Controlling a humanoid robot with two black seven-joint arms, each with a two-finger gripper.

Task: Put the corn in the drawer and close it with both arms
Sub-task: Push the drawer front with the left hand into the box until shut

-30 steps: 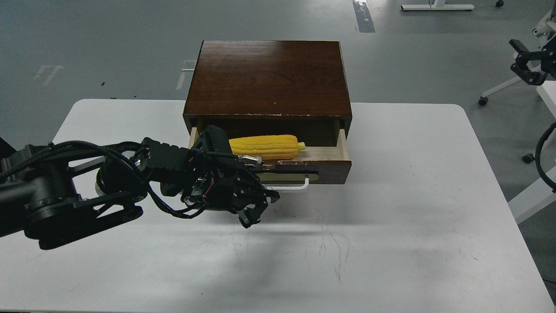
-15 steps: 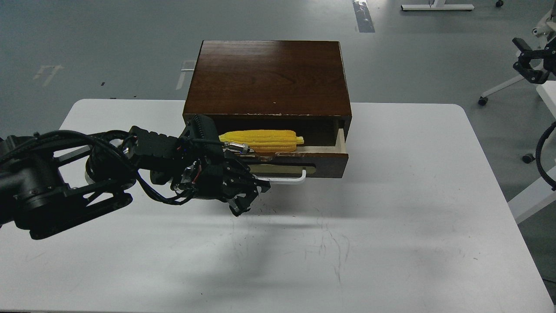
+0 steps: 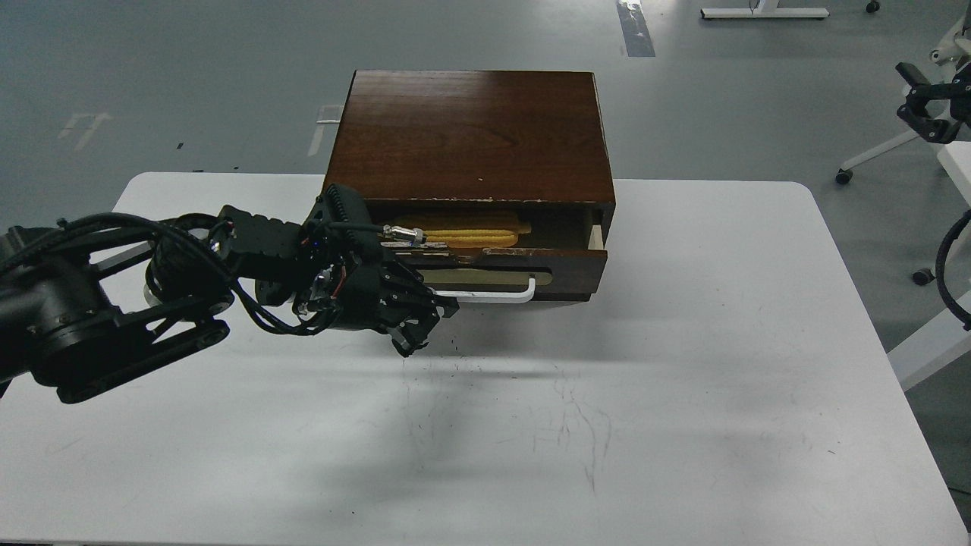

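Head view:
- Table [image 3: 683, 394]: white, matte, scuffed with fine dark scratches.
- Cabinet [image 3: 470, 136]: dark brown glossy wood, chipped front edge.
- Drawer [image 3: 561, 265]: slightly open, pale wood inside, white bar handle [image 3: 501, 296] on tan plate.
- Corn [image 3: 463, 231]: yellow, ridged, lying lengthwise inside the drawer, mostly shaded.
- Left gripper [image 3: 413, 334]: black, cabled, against the drawer front's left end, covering it; jaw state cannot be told.
- Wheeled stand [image 3: 880, 155]: white, on grey floor, right.

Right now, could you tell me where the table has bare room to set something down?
The white table is bare right of the drawer and across its near half. It is crowded at left front of the drawer, where the left claw sits by the handle.
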